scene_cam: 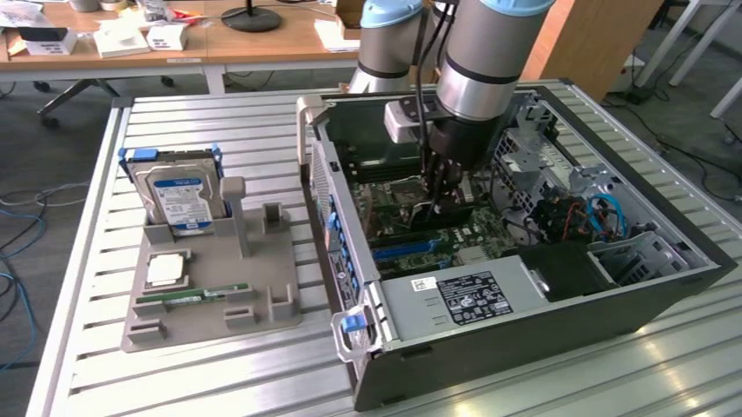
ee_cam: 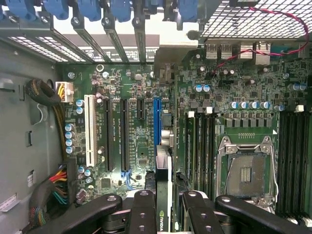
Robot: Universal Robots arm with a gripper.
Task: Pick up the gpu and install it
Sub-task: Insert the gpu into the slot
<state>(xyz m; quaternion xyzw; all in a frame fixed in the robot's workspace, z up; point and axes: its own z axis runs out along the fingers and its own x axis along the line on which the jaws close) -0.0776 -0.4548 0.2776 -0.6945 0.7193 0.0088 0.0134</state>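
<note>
Our claw (scene_cam: pixel 447 207) is closed partway on the thin dark gpu (ee_cam: pixel 161 218), holding it on its edge close to the long blue slot (ee_cam: pixel 157 122), so we think the card should stay straight, line up with that slot and go down softly.

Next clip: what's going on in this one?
The gripper is inside the open computer case, fingers shut on the gpu, holding it edge-on above the motherboard, roughly in line with the blue slot. It does not look seated yet. The hard drive and RAM stick sit in the grey holder outside.
</note>
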